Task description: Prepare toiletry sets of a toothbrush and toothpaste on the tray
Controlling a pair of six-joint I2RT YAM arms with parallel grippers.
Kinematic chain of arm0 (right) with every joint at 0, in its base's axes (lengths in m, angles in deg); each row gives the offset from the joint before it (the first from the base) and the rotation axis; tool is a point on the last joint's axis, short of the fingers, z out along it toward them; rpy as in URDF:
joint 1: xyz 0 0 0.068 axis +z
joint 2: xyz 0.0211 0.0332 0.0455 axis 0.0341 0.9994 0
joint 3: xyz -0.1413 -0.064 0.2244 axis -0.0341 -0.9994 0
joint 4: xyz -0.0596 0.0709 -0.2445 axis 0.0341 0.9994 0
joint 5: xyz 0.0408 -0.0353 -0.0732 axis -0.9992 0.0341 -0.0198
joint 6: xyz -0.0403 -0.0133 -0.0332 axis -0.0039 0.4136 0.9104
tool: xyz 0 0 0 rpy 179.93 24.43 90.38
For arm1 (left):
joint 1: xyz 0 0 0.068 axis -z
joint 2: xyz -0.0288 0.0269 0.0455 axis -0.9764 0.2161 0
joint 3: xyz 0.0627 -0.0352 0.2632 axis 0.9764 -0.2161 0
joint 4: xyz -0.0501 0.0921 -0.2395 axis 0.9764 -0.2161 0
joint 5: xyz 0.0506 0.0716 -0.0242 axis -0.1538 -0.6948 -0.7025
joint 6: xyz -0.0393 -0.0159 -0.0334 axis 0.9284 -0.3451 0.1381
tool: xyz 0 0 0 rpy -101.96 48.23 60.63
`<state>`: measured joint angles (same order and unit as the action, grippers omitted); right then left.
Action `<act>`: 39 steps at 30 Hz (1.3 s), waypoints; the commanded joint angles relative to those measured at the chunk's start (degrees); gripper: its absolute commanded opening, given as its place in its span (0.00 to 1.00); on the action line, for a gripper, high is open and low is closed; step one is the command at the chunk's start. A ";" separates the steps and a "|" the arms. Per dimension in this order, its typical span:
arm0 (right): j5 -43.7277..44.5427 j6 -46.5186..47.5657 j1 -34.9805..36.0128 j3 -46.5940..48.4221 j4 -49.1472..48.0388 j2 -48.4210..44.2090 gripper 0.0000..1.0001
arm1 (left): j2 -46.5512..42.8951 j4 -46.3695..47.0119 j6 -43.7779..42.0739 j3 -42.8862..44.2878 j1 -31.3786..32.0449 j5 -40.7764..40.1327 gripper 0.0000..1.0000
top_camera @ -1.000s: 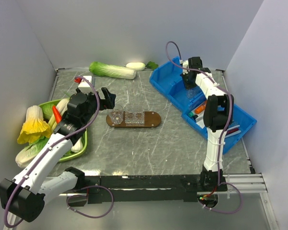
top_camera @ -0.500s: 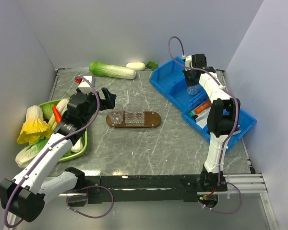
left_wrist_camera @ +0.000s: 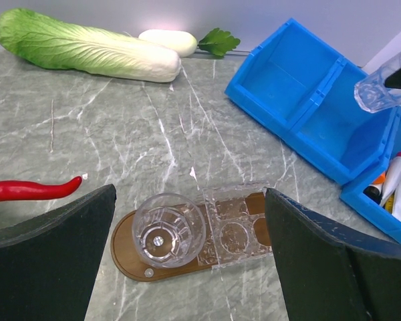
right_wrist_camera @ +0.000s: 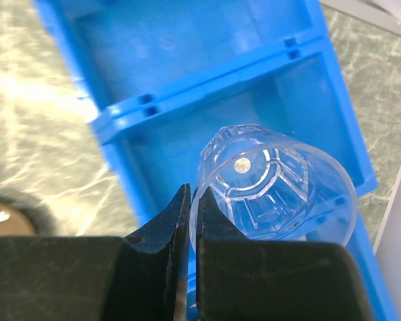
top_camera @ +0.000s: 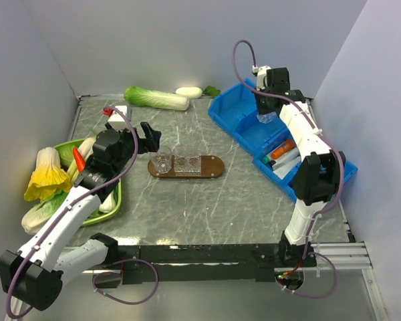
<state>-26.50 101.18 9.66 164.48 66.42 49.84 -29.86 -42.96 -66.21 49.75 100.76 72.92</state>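
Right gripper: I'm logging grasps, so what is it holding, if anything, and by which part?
The right gripper pinches a clear ribbed plastic cup by one side of its rim wall, over the blue plastic bin.

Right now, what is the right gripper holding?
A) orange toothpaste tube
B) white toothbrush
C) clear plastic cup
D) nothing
C: in the right wrist view the right gripper is pinched shut on the rim of a clear cup, held over the blue bin.
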 commanded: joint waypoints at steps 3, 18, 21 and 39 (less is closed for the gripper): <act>4.98 -1.83 7.93 -3.62 0.84 -11.54 0.00 | 1.34 2.39 1.78 1.24 -3.55 3.07 0.97; 8.41 -9.12 26.65 -18.39 5.06 -26.84 0.00 | 3.18 3.80 4.69 13.54 -8.30 -2.72 0.97; 8.50 -10.79 29.47 -20.32 5.24 -27.54 0.00 | 3.01 5.46 3.11 10.48 -8.30 -1.41 0.97; 11.40 -18.97 35.36 -23.85 -3.37 -17.62 0.00 | 4.15 6.52 3.02 6.87 -8.30 2.03 0.97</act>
<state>-17.16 82.78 44.83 136.92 66.73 28.13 -24.27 -38.19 -62.37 55.55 92.70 75.92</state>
